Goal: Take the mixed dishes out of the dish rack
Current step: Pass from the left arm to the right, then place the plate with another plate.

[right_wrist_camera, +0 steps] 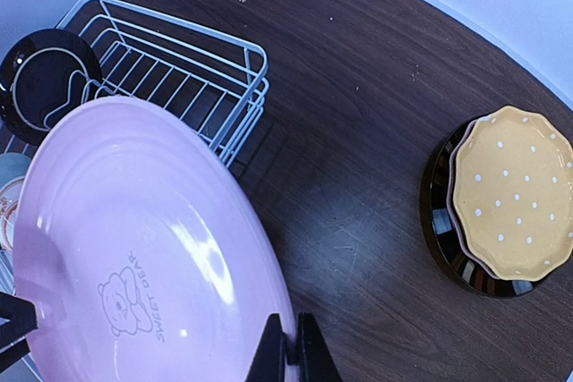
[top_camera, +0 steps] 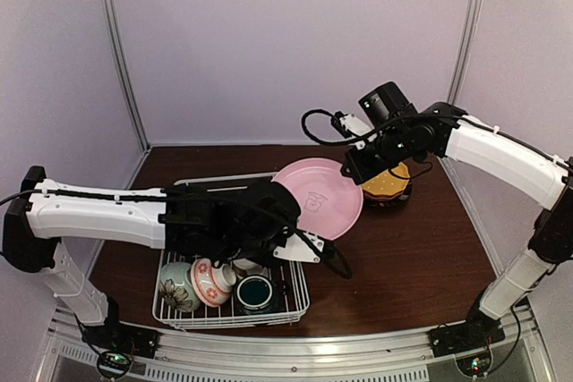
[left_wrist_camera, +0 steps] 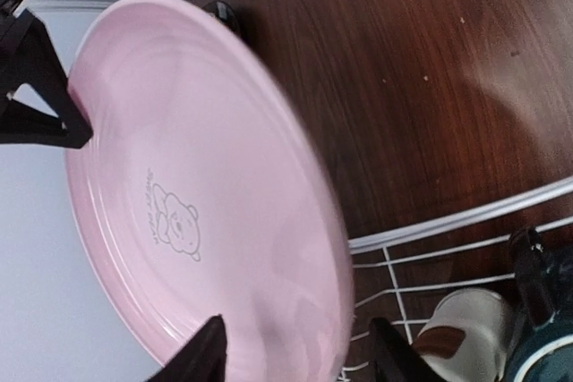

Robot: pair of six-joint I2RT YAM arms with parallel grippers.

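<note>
The right jaws are clenched on the rim of the pink plate (right_wrist_camera: pixel 134 248), at 6 o'clock in the right wrist view. Only their two dark tips are seen there; the rest is cut off by the frame. The left jaws are released. In the left wrist view their fingers (left_wrist_camera: pixel 208 355) are spread either side of the plate's lower rim, and a gap is seen between the rim and the finger at 5 o'clock.

The plate is held tilted in the air, over the far right corner of the dish rack (top_camera: pixel 300 297). A small bear is drawn on its face, and "SWEET BEAR" can be read beside it in the right wrist view. In the left wrist view the same lettering is too blurred to be read.

In the overhead view both sets of jaws are largely hidden, and much of the rack is covered by the left arm. At 7 o'clock of the plate, in the rack's near end, a floral pale-green bowl (top_camera: pixel 179 285), a pink-white bowl (top_camera: pixel 213 282) and a teal mug (top_camera: pixel 255 293) are seen. A dark bowl (right_wrist_camera: pixel 49 78) is shown among the rack's wires by the right wrist view alone.

At 2 o'clock of the plate, a yellow-orange polka-dot plate (right_wrist_camera: pixel 515 190) is stacked over a black plate (right_wrist_camera: pixel 448 257) on the surface (top_camera: pixel 421 257), outside the rack. A pinkish rim is glimpsed between them.
</note>
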